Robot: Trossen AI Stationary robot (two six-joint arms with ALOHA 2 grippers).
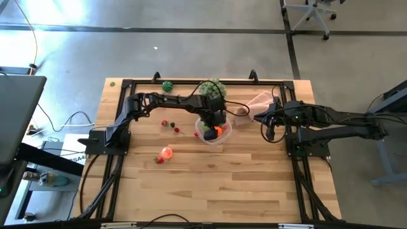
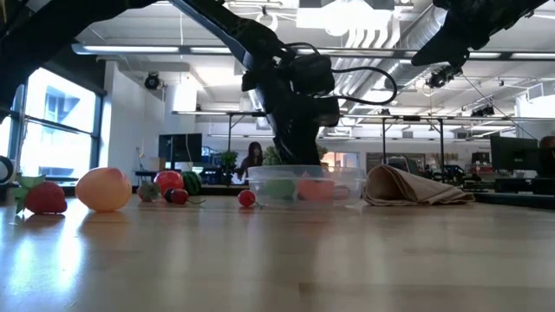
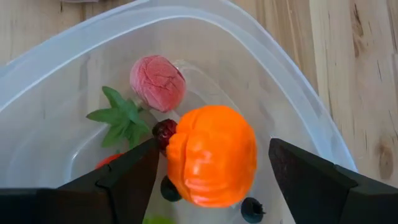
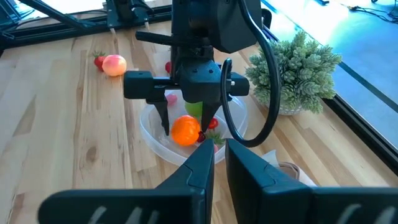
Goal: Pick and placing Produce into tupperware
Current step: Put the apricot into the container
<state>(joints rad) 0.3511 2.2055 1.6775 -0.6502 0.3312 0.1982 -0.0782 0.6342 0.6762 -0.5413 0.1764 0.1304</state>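
Observation:
The clear round tupperware (image 1: 224, 135) sits mid-table; in the left wrist view its rim (image 3: 292, 68) rings a pink fruit (image 3: 157, 82), a green leafy piece (image 3: 121, 118) and an orange toy pumpkin (image 3: 211, 155). My left gripper (image 3: 211, 168) hangs open right over the tupperware, one finger on each side of the pumpkin. An orange-pink peach (image 1: 166, 152), a strawberry (image 1: 159, 159) and small red pieces (image 1: 172, 125) lie on the wood to the left. My right gripper (image 4: 221, 165) waits shut, raised, to the right of the tupperware. My left gripper comes from above, pointing down into the tupperware. One finger (image 3: 134, 171) stands right at the pumpkin's side (image 3: 174, 162); the other finger (image 3: 305, 177) is clear of it by a small gap. I cannot tell whether the near finger touches the pumpkin.
A pale green leafy ball (image 1: 213, 88) stands just behind the tupperware and a pink cloth (image 1: 257, 102) lies to its right. A dark green piece (image 1: 167, 86) sits on the wood just inside the far frame rail, a small green one (image 1: 112, 83) beyond the far-left corner. Bare wood stretches toward the near edge.

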